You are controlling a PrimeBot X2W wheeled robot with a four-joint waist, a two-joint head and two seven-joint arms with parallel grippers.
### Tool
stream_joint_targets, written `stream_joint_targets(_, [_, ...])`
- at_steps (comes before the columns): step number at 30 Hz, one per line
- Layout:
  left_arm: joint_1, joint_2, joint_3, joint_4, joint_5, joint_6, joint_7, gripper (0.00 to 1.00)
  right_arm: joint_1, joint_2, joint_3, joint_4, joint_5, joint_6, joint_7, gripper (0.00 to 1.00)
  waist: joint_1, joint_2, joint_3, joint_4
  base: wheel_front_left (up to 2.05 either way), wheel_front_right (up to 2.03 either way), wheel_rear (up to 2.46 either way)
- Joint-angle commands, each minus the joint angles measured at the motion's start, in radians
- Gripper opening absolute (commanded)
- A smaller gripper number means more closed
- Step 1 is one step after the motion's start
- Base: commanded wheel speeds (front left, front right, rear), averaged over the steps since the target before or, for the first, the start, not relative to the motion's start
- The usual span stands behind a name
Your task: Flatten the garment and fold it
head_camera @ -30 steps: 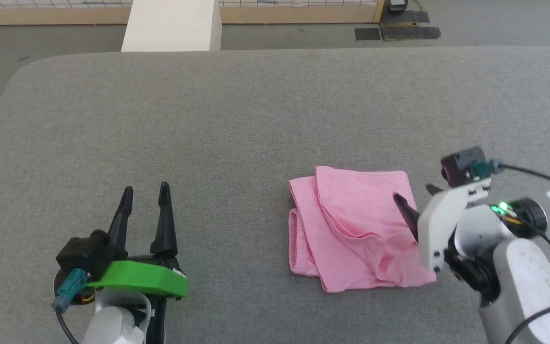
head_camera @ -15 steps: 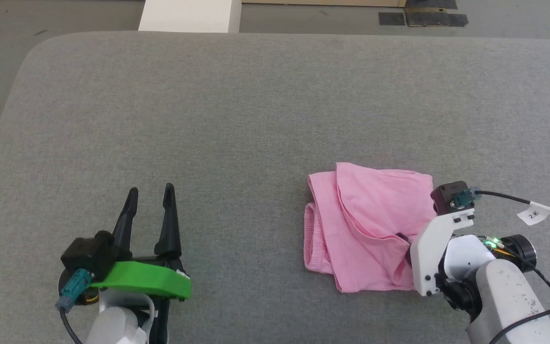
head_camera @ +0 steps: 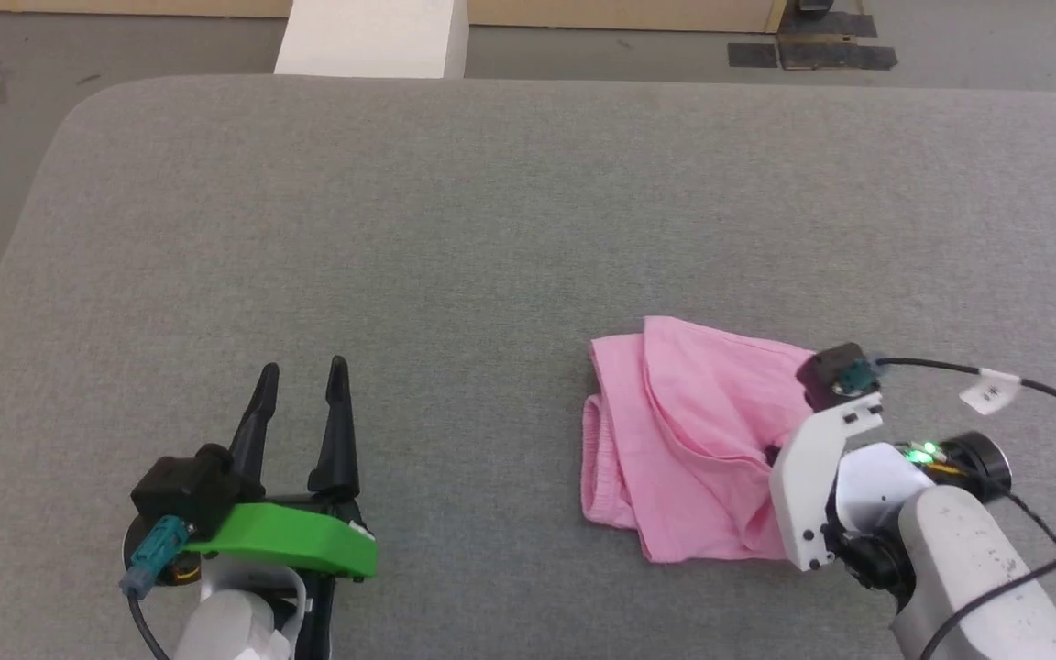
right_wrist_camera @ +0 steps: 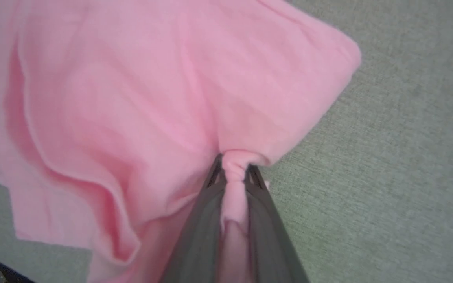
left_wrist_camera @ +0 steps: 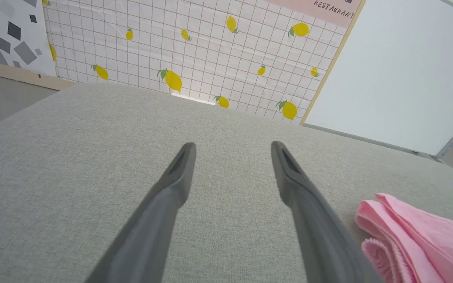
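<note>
On the right half of the grey worktop, near its front edge, the garment lies folded into a compact, roughly square packet. Its gathered waistband is turned toward the robot's left, and several layers overlap in diagonal creases.

Right gripper: fingers clenched on a small bunch of pink cloth at the packet's right-hand edge. The cloth puckers at the tips and runs back between the fingers. Whether one layer or several are caught cannot be told.

Left gripper: fingers spread and empty over bare worktop at the lower left, well apart from the garment.

Step in hand, as judged: moving the folded packet aside, near the end of the task, since the garment is already folded. To do it well, the held edge should be raised only enough to let the packet slide. It should then be drawn outward to the robot's right, away from the waistband, so that the whole packet slides rather than the folds pulling out. Thin cloth of this kind is likely to drag as one mass, so the left gripper need not come across to anchor the waistband side. A slow, low pull guards against slipping at the tips. If the upper layer slides off the lower ones, the grip probably holds too little and should be retaken through more layers.
</note>
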Motion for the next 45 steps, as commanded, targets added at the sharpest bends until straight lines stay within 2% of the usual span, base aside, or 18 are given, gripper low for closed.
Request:
stream_joint_targets(1, [-0.007, 0.001, 0.002, -0.003, 0.006, -0.006, -0.004, 1.00, -0.025, -0.025, 0.039, -0.013, 0.018, -0.001, 0.010, 0.00, 0.0000, 0.0000, -0.005, -0.038, 0.00, 0.00, 0.00])
stream_joint_targets(5, [-0.011, 0.001, 0.000, -0.009, 0.002, -0.007, -0.004, 1.00, -0.076, -0.121, 0.149, -0.042, 0.080, -0.001, 0.043, 0.00, 0.0000, 0.0000, 0.009, -0.132, 0.00, 0.00, 0.00])
stream_joint_targets(7, [-0.014, 0.003, 0.005, -0.013, 0.003, -0.005, -0.004, 1.00, -0.120, -0.173, 0.210, -0.050, 0.104, -0.001, 0.053, 0.00, 0.0000, 0.0000, 0.025, -0.208, 0.00, 0.00, 0.00])
stream_joint_targets(11, [-0.029, 0.016, 0.013, -0.023, 0.007, 0.000, -0.002, 1.00, -0.207, -0.232, 0.281, -0.029, 0.150, -0.001, 0.039, 0.00, 0.0000, 0.0000, 0.067, -0.331, 0.00, 0.00, 0.00])
stream_joint_targets(16, [-0.065, 0.039, 0.016, -0.047, 0.020, 0.010, 0.011, 1.00, -0.307, -0.271, 0.311, 0.048, 0.177, -0.001, -0.021, 0.00, 0.0000, 0.0000, 0.138, -0.415, 0.00, 0.00, 0.00])
stream_joint_targets(20, [-0.103, 0.061, 0.018, -0.083, 0.032, 0.016, 0.031, 1.00, -0.373, -0.309, 0.294, 0.127, 0.174, -0.001, -0.090, 0.00, 0.0000, 0.0000, 0.209, -0.417, 0.00, 0.00, 0.00])
stream_joint_targets(26, [-0.127, 0.095, 0.023, -0.169, 0.054, 0.033, 0.073, 1.00, -0.454, -0.403, 0.242, 0.249, 0.152, -0.001, -0.172, 0.00, 0.0000, 0.0000, 0.321, -0.370, 0.00, 0.00, 0.00])
stream_joint_targets(31, [-0.129, 0.118, 0.034, -0.251, 0.069, 0.053, 0.103, 1.00, -0.513, -0.483, 0.167, 0.337, 0.109, -0.001, -0.220, 0.00, 0.0000, 0.0000, 0.399, -0.325, 0.00, 0.00, 0.00])
stream_joint_targets(36, [-0.132, 0.135, 0.041, -0.308, 0.081, 0.068, 0.127, 1.00, -0.555, -0.529, 0.084, 0.398, 0.064, -0.001, -0.270, 0.00, 0.0000, 0.0000, 0.449, -0.290, 0.00, 0.00, 0.00])
stream_joint_targets(37, [-0.130, 0.140, 0.043, -0.335, 0.087, 0.077, 0.137, 1.00, -0.572, -0.549, 0.035, 0.436, 0.030, -0.001, -0.292, 0.00, 0.0000, 0.0000, 0.466, -0.270, 0.00, 0.00, 0.00])
stream_joint_targets(38, [-0.129, 0.142, 0.044, -0.340, 0.087, 0.079, 0.139, 1.00, -0.574, -0.556, 0.027, 0.444, 0.013, -0.001, -0.300, 0.00, 0.0000, 0.0000, 0.468, -0.265, 0.00, 0.00, 0.00])
stream_joint_targets(39, [-0.127, 0.145, 0.047, -0.347, 0.088, 0.081, 0.142, 1.00, -0.578, -0.562, 0.009, 0.457, 0.000, -0.001, -0.305, 0.47, 0.0000, 0.0000, 0.469, -0.261, 0.00, 0.00, 0.00])
stream_joint_targets(40, [-0.125, 0.147, 0.049, -0.351, 0.087, 0.082, 0.144, 1.00, -0.581, -0.565, -0.011, 0.470, -0.006, -0.001, -0.310, 1.00, 0.0000, 0.0000, 0.468, -0.257, 0.00, 0.00, 0.00])
stream_joint_targets(45, [-0.106, 0.149, 0.052, -0.360, 0.084, 0.090, 0.146, 1.00, -0.594, -0.587, -0.112, 0.530, -0.075, -0.001, -0.319, 1.00, 0.0000, 0.0000, 0.434, -0.238, 0.00, 0.00, 0.00])
